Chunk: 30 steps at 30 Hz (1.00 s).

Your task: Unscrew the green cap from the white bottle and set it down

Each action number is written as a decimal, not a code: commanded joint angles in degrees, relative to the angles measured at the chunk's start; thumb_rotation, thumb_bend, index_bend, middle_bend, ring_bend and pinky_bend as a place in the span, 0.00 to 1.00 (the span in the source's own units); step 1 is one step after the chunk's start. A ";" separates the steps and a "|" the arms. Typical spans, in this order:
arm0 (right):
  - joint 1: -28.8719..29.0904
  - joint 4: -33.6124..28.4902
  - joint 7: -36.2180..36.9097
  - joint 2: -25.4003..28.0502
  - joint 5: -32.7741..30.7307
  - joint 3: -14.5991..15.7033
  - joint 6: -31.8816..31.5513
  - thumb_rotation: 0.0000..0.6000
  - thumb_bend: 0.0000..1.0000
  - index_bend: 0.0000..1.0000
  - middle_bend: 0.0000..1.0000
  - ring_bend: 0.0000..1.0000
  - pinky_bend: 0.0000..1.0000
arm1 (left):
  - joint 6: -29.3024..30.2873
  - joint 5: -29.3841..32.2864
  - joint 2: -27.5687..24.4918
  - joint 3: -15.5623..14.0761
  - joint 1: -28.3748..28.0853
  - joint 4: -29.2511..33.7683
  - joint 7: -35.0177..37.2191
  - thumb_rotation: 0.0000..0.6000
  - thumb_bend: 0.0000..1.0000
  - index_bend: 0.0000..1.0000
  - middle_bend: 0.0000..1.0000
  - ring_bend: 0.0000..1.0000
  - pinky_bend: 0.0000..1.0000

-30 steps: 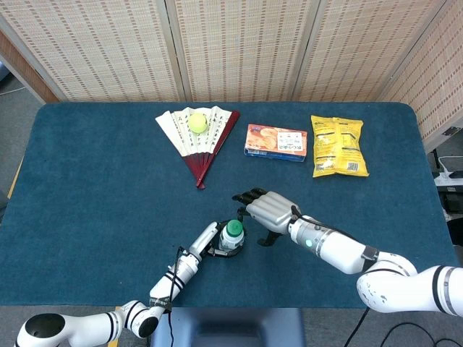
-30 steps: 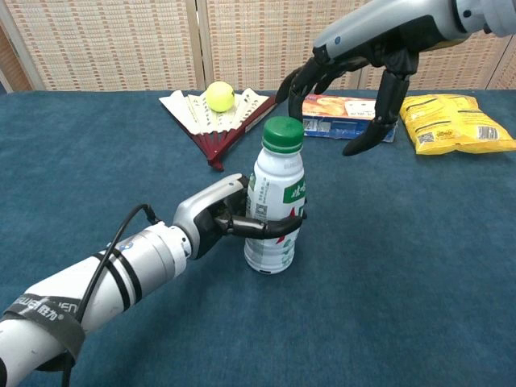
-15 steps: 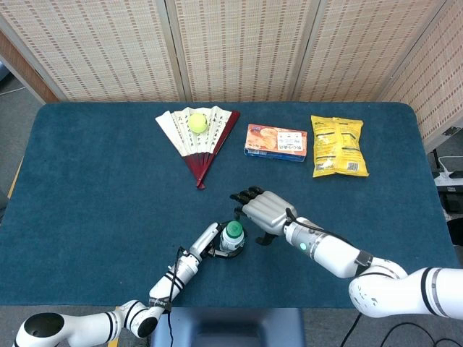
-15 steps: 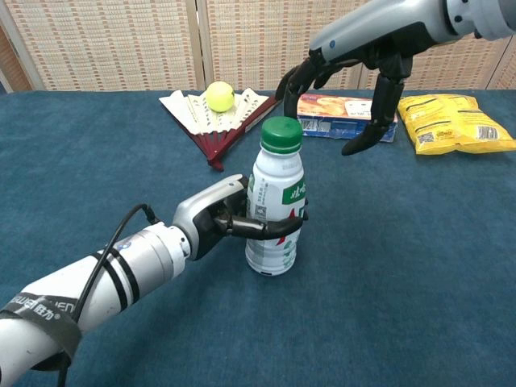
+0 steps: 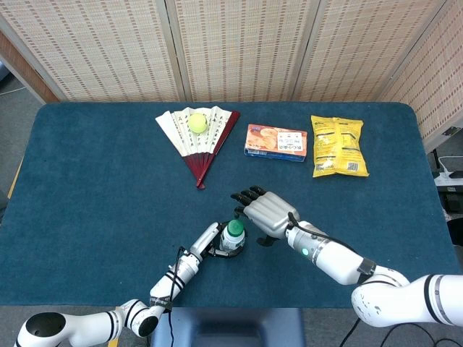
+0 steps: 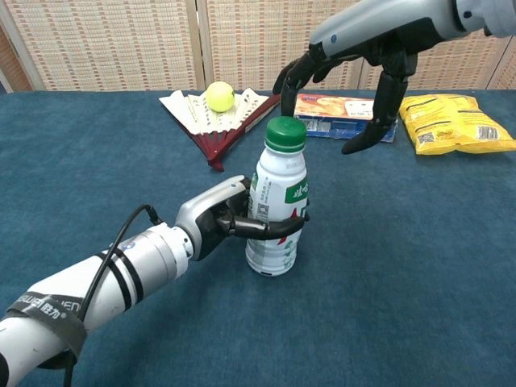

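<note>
A white bottle (image 6: pixel 277 214) with a green label stands upright on the blue table, its green cap (image 6: pixel 285 134) on top. From above, the green cap (image 5: pixel 233 229) shows near the table's front edge. My left hand (image 6: pixel 230 218) grips the bottle's body from the left, its fingers wrapped around the middle. My right hand (image 6: pixel 355 64) hovers above and behind the cap with its fingers spread and curved downward, touching nothing. In the head view my right hand (image 5: pixel 265 212) sits just right of the cap, and my left hand (image 5: pixel 211 244) lies at the bottle.
At the back lie a paper fan (image 5: pixel 198 134) with a yellow ball (image 5: pixel 198 122) on it, an orange box (image 5: pixel 275 142) and a yellow snack bag (image 5: pixel 337 146). The table's front edge (image 5: pixel 239 306) runs just below the bottle.
My right hand has stayed nearly still, hovering above and behind the cap at the same height in the chest view. The bottle and left hand have stayed nearly still.
</note>
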<state>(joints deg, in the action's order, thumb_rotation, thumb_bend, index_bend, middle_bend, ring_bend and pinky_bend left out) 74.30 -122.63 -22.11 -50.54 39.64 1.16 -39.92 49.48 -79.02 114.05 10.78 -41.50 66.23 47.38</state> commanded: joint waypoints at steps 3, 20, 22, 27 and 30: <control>-0.11 -0.13 0.13 0.00 -0.06 -0.32 0.46 1.00 0.18 0.26 0.00 0.00 0.00 | -0.31 0.28 0.08 0.13 -0.10 -0.10 -0.22 1.00 0.80 0.69 0.73 0.34 0.19; -0.24 -3.01 -0.11 1.15 1.92 -1.29 2.08 1.00 0.18 0.25 0.00 0.00 0.00 | -3.66 1.65 0.16 1.39 -1.11 -1.77 3.77 1.00 0.87 0.70 0.76 0.39 0.23; -0.39 -3.57 -0.23 1.13 2.48 -1.18 2.39 1.00 0.18 0.25 0.00 0.00 0.00 | -4.27 1.96 0.15 1.63 -1.21 -2.27 4.65 1.00 0.88 0.70 0.76 0.40 0.25; -1.49 -4.68 0.35 1.23 4.58 -1.73 1.65 1.00 0.18 0.25 0.00 0.00 0.00 | -4.07 1.56 0.34 1.32 -1.09 -3.18 4.86 1.00 0.89 0.70 0.77 0.40 0.25; -3.01 -4.38 0.27 1.38 6.20 -2.22 -1.23 1.00 0.18 0.25 0.00 0.00 0.00 | -3.40 0.95 0.08 1.05 -0.88 -2.81 4.87 1.00 0.89 0.70 0.77 0.40 0.25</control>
<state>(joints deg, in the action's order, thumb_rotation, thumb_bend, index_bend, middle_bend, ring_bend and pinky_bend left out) 72.21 -127.12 -21.82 -49.27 44.89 -0.72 -39.59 45.93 -77.93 114.21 11.92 -42.46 63.32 52.27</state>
